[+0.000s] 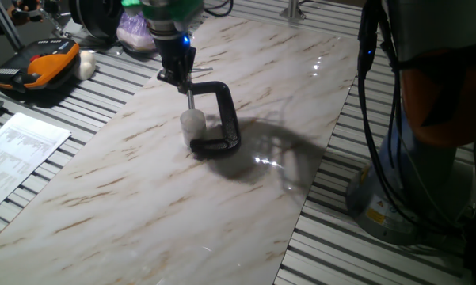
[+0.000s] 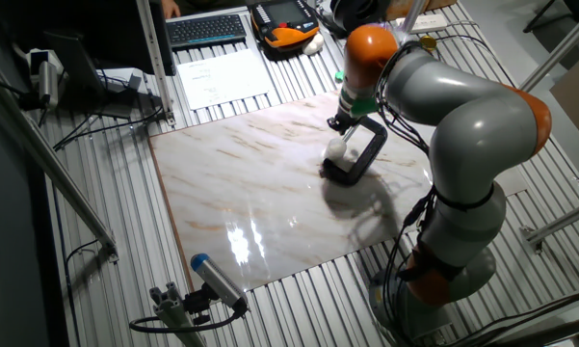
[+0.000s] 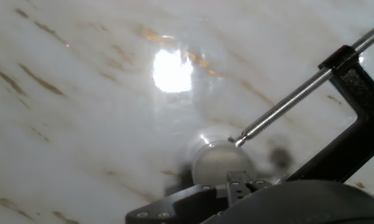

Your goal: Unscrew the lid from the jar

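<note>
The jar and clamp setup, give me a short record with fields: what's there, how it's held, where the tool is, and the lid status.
surface: marble-patterned table top
jar: small whitish jar, standing inside the clamp
clamp: black C-clamp, its metal screw pressing on the jar's top
lid: lid appears on the jar
tool: tool directly above the clamp's screw end; open or shut cannot be told

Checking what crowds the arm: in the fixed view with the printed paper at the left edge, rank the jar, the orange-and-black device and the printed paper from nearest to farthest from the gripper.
1. The jar, just below the gripper, inside the black C-clamp.
2. The orange-and-black device, upper left, off the marble board.
3. The printed paper, at the left edge.
</note>
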`<state>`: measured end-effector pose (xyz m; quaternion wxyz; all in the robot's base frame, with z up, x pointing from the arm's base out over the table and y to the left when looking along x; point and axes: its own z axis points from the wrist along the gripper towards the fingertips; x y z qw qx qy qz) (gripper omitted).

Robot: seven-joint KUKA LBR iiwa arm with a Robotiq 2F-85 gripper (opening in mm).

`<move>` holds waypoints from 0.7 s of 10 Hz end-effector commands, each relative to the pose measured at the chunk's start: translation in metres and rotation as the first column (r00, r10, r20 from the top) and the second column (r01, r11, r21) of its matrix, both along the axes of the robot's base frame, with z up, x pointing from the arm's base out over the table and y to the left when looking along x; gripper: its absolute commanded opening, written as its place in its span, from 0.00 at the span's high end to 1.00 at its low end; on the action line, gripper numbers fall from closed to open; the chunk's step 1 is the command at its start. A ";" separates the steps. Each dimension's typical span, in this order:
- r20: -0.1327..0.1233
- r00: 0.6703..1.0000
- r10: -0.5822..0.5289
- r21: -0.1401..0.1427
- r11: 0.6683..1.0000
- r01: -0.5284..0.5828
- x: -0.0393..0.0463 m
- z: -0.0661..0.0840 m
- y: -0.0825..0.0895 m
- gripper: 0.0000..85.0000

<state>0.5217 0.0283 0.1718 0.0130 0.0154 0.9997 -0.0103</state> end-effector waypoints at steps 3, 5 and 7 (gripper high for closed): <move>-0.007 1.000 -0.002 0.031 1.000 0.002 0.0000 -0.012 0.000 1.00; 0.001 1.000 -0.002 0.039 0.999 0.002 -0.0001 -0.022 -0.001 1.00; -0.002 1.000 -0.003 0.034 0.999 0.003 -0.0002 -0.023 -0.002 1.00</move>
